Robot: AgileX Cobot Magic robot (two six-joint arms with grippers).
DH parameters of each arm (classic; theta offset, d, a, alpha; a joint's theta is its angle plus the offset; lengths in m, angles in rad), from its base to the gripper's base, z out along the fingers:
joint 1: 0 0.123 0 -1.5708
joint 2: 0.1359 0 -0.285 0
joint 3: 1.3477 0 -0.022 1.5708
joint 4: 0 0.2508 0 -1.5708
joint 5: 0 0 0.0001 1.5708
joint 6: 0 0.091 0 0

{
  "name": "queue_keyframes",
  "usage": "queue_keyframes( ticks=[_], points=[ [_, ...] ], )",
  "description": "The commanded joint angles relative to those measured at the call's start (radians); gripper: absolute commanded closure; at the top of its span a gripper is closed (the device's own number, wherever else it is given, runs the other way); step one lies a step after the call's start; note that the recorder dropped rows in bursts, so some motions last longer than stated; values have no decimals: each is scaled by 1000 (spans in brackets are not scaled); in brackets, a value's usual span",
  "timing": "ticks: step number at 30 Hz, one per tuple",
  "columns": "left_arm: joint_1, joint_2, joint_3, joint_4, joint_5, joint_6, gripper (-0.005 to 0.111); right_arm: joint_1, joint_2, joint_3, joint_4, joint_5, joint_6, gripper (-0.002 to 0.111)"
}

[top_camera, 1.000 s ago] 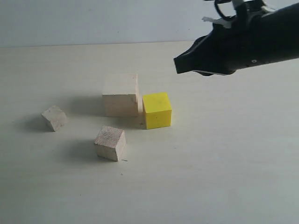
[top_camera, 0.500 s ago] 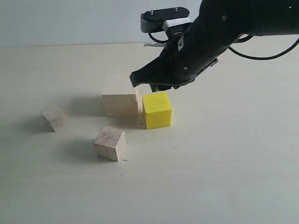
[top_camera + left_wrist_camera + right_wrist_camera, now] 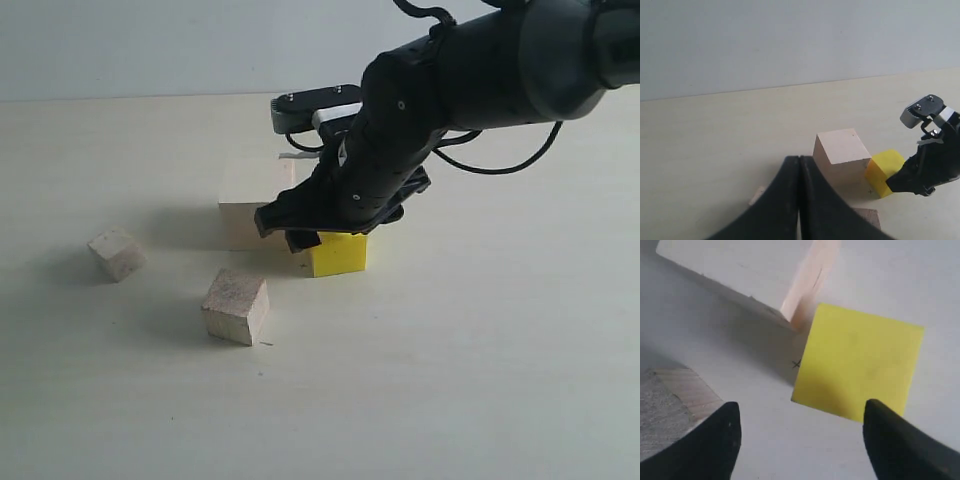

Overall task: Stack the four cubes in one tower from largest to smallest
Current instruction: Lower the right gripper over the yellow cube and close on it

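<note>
On a pale desk (image 3: 480, 380), the medium pale-wood cube (image 3: 236, 306) sits nearest the exterior camera, turned at an angle, with the small pale-wood cube (image 3: 117, 252) farther back and well off to its left. Beyond them the bright yellow cube (image 3: 338, 254) rests flat on the desk, just beside the large pale-wood cube (image 3: 250, 195), which stands behind and to its left; whether the two touch cannot be told. The right claw (image 3: 283, 233) hangs low over the yellow cube's top, pointed down and toward the left of the scene, its black fingers (image 3: 705, 445) spread wide and gripping nothing. In its wrist view the yellow face lies between and beyond the tips. Behind it the black right arm (image 3: 480, 70) bends in from the upper right, cables (image 3: 500, 165) looping off it. All four cubes lie singly, none stacked. The left claw (image 3: 799, 190), seen only in its own wrist view, is pressed closed and empty, apart from the cubes.
</note>
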Motion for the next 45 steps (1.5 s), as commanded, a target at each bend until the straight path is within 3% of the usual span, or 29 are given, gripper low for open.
queue_keyframes(
  ticks=[1, 6, 11, 21, 38, 45],
  points=[
    [-19, -6, 3, 6, 17, 6, 107, 2, 0, -13, -42, -8, 4, 39],
    [-19, -6, 3, 6, 15, 6, 107, 2, -8, -24, -82, -11, 4, 31],
    [-19, -6, 3, 6, 13, 6, 107, 0, -2, -24, -158, -11, 18, 31],
    [-19, -6, 3, 6, 13, 6, 107, 0, -4, -24, -270, -26, 243, 31],
    [-19, -6, 3, 6, 11, 6, 107, 0, -4, -24, -264, -30, 269, 30],
    [-19, -6, 3, 6, 11, 6, 107, 0, -4, -24, -240, -30, 269, 17]
  ],
)
